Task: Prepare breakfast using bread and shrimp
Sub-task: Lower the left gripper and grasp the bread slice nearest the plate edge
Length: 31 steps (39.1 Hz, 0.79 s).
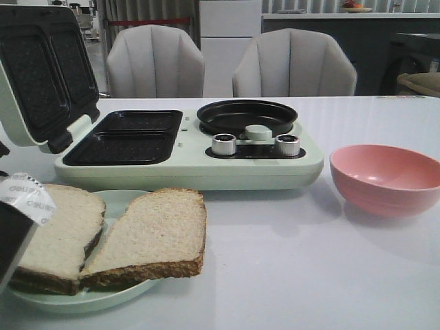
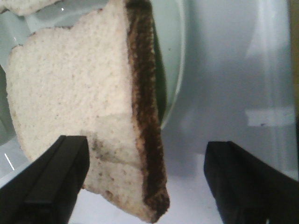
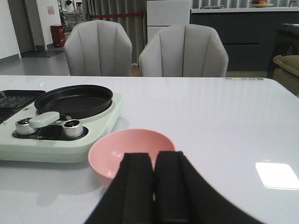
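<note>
Two bread slices lie on a pale green plate (image 1: 130, 199) at the front left: the right slice (image 1: 155, 234) and the left slice (image 1: 58, 230). In the left wrist view my left gripper (image 2: 145, 186) is open. Its fingers (image 2: 51, 182) stand on either side of one slice's (image 2: 79, 93) corner, which overhangs the plate's rim (image 2: 172, 60); the slice's edge meets the left finger. My right gripper (image 3: 154, 186) is shut and empty, just in front of the pink bowl (image 3: 126, 149). No shrimp shows in any view.
A pale green breakfast maker (image 1: 206, 161) stands behind the plate, its lid (image 1: 41, 69) open at the left. It has two black sandwich plates (image 1: 127, 137), a black round pan (image 1: 246, 117) and two silver knobs (image 1: 223, 144). The pink bowl (image 1: 385, 179) sits at the right. Two chairs stand behind the table.
</note>
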Each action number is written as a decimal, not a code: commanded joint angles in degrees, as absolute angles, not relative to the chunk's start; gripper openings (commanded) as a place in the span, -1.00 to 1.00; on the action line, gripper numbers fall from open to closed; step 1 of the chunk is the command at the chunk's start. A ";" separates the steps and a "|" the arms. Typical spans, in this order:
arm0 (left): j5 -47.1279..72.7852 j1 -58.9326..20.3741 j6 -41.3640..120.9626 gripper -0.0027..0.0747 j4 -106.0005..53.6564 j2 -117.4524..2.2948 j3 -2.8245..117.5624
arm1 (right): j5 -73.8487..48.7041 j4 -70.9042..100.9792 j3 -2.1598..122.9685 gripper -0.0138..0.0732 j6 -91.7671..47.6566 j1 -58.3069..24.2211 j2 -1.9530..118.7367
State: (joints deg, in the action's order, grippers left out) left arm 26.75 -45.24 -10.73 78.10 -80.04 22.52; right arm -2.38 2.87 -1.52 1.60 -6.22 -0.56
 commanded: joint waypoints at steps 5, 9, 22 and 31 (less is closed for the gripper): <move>26.34 -42.96 -11.58 0.57 81.23 -81.31 25.05 | 2.53 2.65 -0.59 -0.34 1.54 -5.98 -1.80; 26.11 -42.77 -11.58 0.35 81.89 -82.30 25.43 | 2.53 2.65 -0.59 -0.34 1.54 -5.98 -1.80; 28.63 -42.77 -11.48 -0.45 80.22 -82.18 26.79 | 2.53 2.65 -0.59 -0.34 1.54 -5.98 -1.80; 33.99 -45.42 -11.48 -0.45 78.98 -80.70 27.17 | 2.53 2.65 -0.59 -0.34 1.54 -5.98 -1.80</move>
